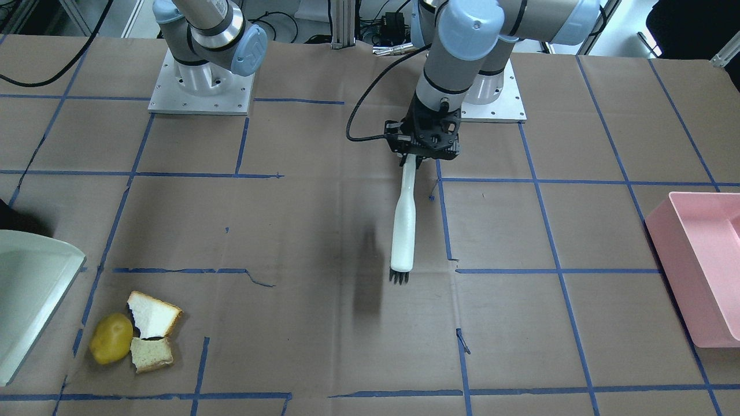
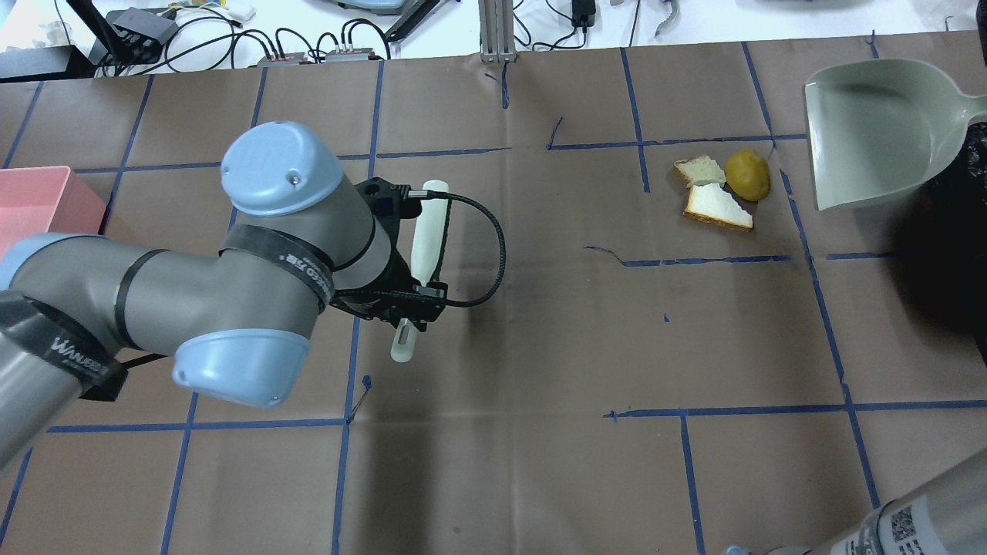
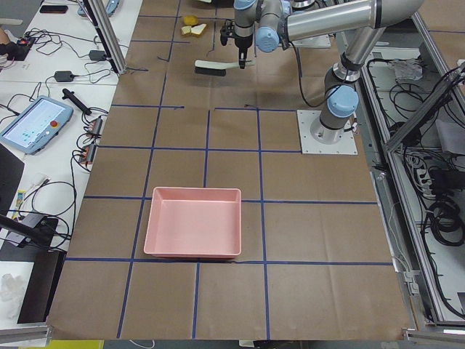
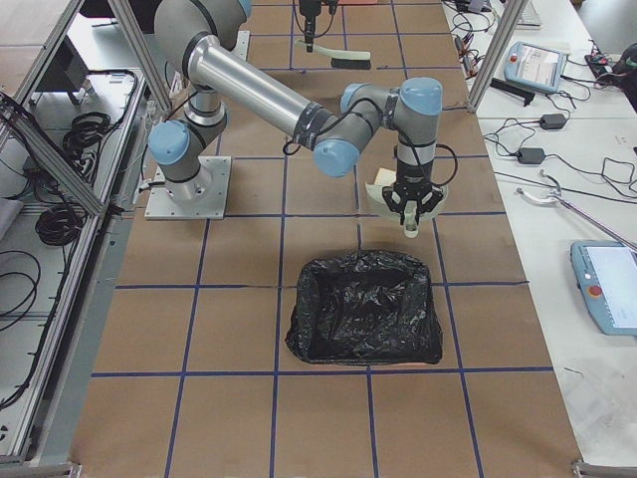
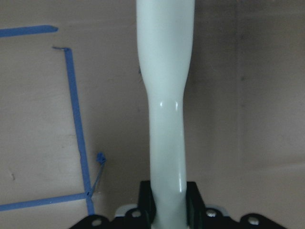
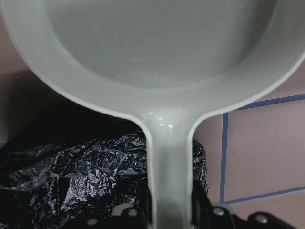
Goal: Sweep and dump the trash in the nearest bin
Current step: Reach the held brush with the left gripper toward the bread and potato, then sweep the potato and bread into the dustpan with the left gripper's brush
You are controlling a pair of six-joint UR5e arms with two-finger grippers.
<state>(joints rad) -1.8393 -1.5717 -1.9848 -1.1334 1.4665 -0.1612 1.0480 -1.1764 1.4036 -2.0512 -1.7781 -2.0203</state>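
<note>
The trash is a yellow potato-like lump [image 1: 111, 338] and two white bread pieces [image 1: 153, 315] in a small pile; it also shows in the overhead view [image 2: 747, 175]. My left gripper [image 1: 417, 159] is shut on the handle of a white brush [image 1: 403, 231] with dark bristles, held above the table's middle, far from the pile. The left wrist view shows the handle [image 5: 164, 119] between the jaws. My right gripper [image 6: 169, 212] is shut on the handle of a pale green dustpan [image 6: 143, 43], whose open edge [image 2: 871, 131] is held above the table, to the side of the pile.
A black bag-lined bin [image 4: 365, 309] stands under the dustpan handle on my right side, close to the pile. A pink bin [image 1: 702, 260] sits at the far end on my left side. Blue tape lines cross the brown table.
</note>
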